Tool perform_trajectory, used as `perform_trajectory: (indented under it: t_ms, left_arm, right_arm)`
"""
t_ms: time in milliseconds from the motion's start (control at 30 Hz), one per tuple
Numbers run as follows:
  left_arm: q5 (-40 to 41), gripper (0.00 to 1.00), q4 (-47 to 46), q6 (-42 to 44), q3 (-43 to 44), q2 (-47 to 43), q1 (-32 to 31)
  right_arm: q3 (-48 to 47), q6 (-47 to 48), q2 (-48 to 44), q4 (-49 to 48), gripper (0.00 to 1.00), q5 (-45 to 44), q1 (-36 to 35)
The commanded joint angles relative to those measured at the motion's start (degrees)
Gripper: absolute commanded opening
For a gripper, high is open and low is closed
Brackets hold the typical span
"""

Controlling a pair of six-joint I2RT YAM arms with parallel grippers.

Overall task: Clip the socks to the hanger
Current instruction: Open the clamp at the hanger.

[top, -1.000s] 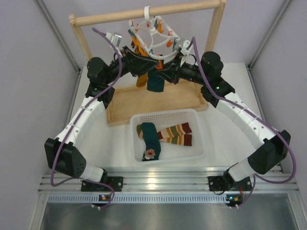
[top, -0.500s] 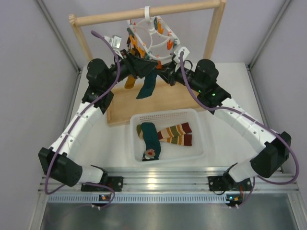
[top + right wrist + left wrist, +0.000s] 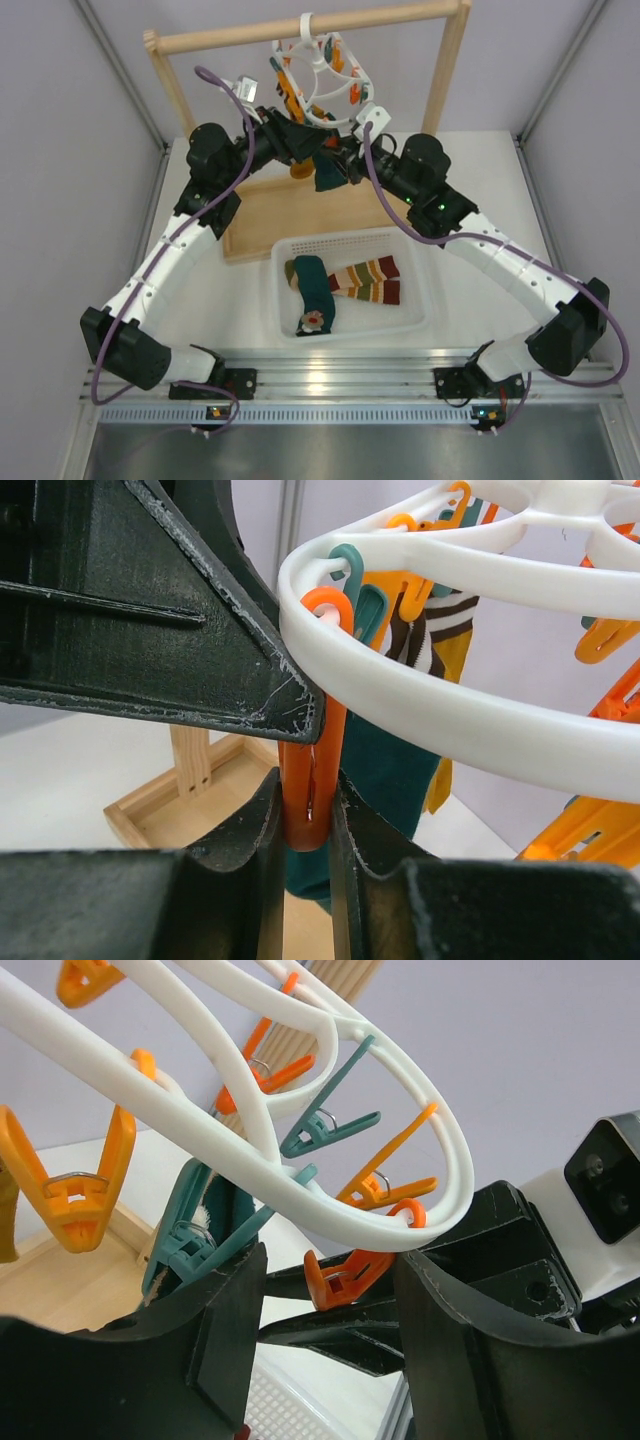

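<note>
L gripper (image 3: 330,1260) is hovering w/ jaws spread wide & empty, just below the near rim of the hanger (image 3: 470,735), which is hanging from the wooden rail (image 3: 220,36). At centre, two socks are already dangling from the ring: a hung teal sock (image 3: 385,770) & a hung striped sock (image 3: 432,630). R gripper (image 3: 306,788) is squeezing an orange clip (image 3: 335,695) btwn closed fingers. The clip's long axis is running vertical, hooked on the rim directly above the pads. A loose teal sock (image 3: 316,285) & a loose striped sock (image 3: 368,278) are lying in the white basket (image 3: 345,238), well below & nearer the bases, the teal one on the L-arm side. L arm, being free, looks better placed to fetch one.
</note>
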State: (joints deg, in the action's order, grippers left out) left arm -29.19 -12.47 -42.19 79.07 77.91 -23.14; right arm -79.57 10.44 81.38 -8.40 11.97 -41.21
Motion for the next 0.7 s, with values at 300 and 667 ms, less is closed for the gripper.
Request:
perform_trajectory:
  t_ms: [300, 667]
  left_arm:
    - [6.94, 0.57, -3.44, -1.4, 1.44, 0.05, -0.94]
    - [11.35, 0.53, -1.94, -1.05, 2.14, -0.13, -1.47]
  right_arm:
    - [-0.67, 3.79, -1.67, -2.68, 0.0, -7.3, -4.31]
    - [-0.5, 6.17, -1.31, -1.88, 0.0, -11.44, -5.99]
